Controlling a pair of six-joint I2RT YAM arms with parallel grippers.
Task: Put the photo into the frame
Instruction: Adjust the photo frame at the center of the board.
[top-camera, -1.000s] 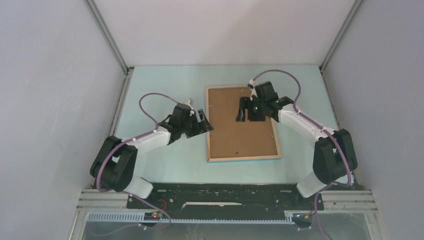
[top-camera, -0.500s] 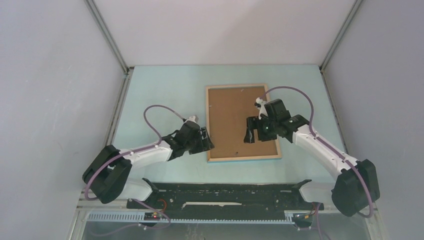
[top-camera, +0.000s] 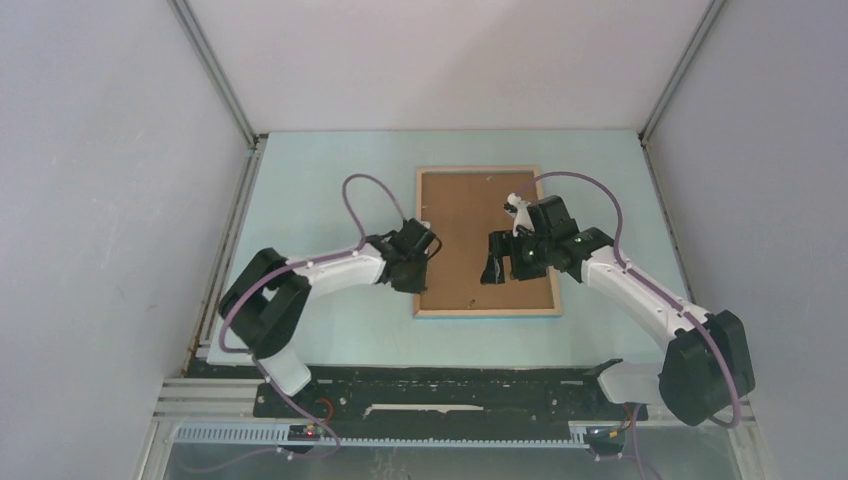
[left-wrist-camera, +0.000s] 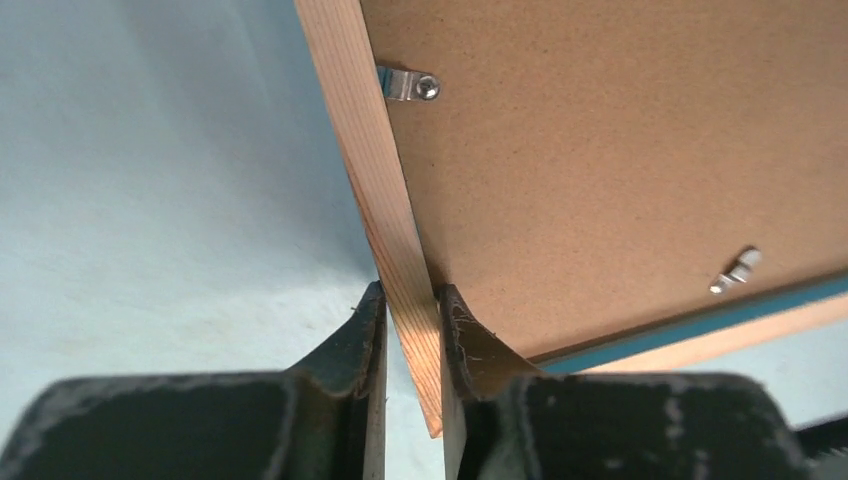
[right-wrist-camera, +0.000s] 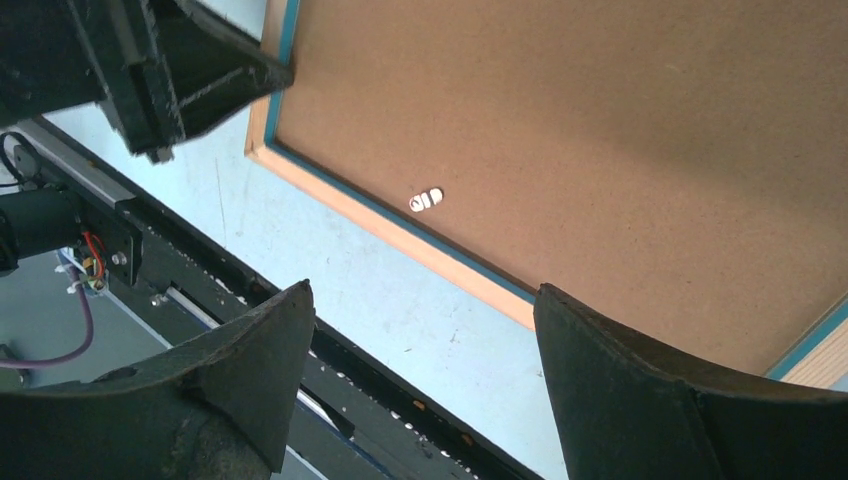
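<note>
Pale blue table (top-camera: 310, 180) bearing the frame (top-camera: 490, 312), face down, wood back up. Brown backing board (top-camera: 462, 225) fills the frame's recess; the photo is not visible, perhaps under the board, which cannot be told. Left gripper (left-wrist-camera: 408, 300) pinches the frame's left rail by its near corner; right gripper (right-wrist-camera: 422, 295) hangs spread wide above the frame's near-right part, holding nothing. Metal turn clips (left-wrist-camera: 408, 84) sit along the frame's inner edge. Risk: lifted by one thin rail, the frame may twist out of the pinch or drag; clips over the board would block its removal.
</note>
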